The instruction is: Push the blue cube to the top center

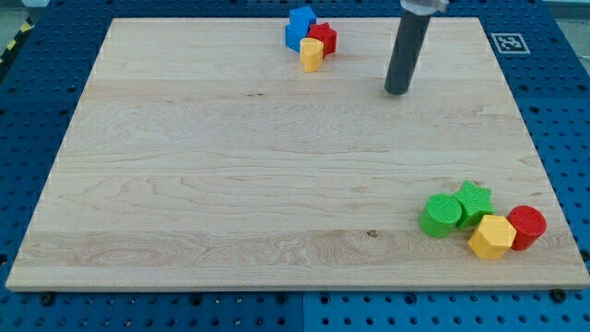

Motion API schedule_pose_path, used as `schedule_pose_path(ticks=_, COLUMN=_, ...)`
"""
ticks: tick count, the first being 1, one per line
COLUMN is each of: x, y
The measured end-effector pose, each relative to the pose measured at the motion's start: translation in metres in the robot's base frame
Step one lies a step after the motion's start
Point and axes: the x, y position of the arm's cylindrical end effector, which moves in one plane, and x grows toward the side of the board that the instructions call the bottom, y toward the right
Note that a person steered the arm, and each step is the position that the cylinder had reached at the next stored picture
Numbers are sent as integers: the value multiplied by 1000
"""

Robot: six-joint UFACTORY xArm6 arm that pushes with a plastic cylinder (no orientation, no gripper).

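Blue cube (299,27) sits at the top edge of a pale wooden board (230,166), about midway along that edge. It is packed into a tight cluster with three other blocks: a red star-shaped block (324,37) touching its right side, a small yellow block (312,54), its shape rounded like a heart, pressed against both from the view's bottom, and a second blue block.

To the view's right of this cluster, well apart from it, a straight dark rod comes down from the top edge of the picture. My tip (398,90) rests on bare wood and touches no block — it is a plain rod with nothing to open or close, and it holds nothing. The stretch of board between my tip and the cluster has nothing on it.

Near the board's bottom right corner lies a second cluster of four blocks, all touching or nearly so: a green cylinder (442,216), a green star (474,200) just to its right, a yellow hexagonal block (491,237) below them, and a red cylinder (527,226) at the far right.

The board lies on a blue perforated table (37,120). A small black-and-white square marker (510,42) sits just off the board's top right corner — no readable writing on it.
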Motion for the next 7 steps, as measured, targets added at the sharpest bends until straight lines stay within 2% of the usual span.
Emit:
schedule_pose_path(ticks=2, x=-86, y=-26)
schedule_pose_path(ticks=3, x=-103, y=-31)
schedule_pose_path(ticks=4, x=-103, y=-41)
schedule_pose_path(ticks=5, x=-103, y=-91)
schedule_pose_path(ticks=6, x=-103, y=-114)
schedule_pose_path(ticks=7, x=-98, y=-114)
